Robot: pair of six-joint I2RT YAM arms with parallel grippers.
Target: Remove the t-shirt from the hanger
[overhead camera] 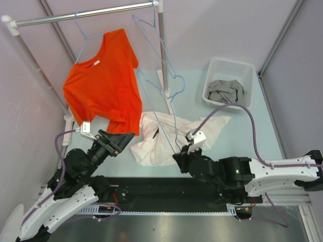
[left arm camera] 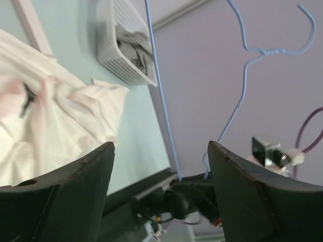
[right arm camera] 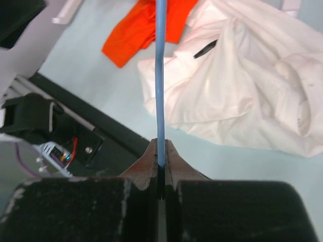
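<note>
A white t-shirt [overhead camera: 156, 143] lies crumpled on the table, in front of the arms. A thin blue wire hanger [overhead camera: 156, 116] slants up across it. My right gripper [overhead camera: 180, 151] is shut on the lower end of that hanger's wire [right arm camera: 160, 75], which is pinched between its fingertips [right arm camera: 151, 164]. The white t-shirt [right arm camera: 242, 91] lies beyond and to the right of the pinched wire. My left gripper [overhead camera: 126, 137] is open and holds nothing, just left of the white t-shirt [left arm camera: 60, 116]. Seen from the left wrist, the hanger [left arm camera: 161, 101] rises between its spread fingers [left arm camera: 75, 191], further away.
An orange t-shirt [overhead camera: 103, 83] hangs on a second blue hanger [overhead camera: 83, 30] from the rail [overhead camera: 75, 16]. An empty third hanger [overhead camera: 151, 25] hangs beside the upright pole [overhead camera: 162, 50]. At the back right, a white basket [overhead camera: 214, 68] holds grey cloth [overhead camera: 227, 91].
</note>
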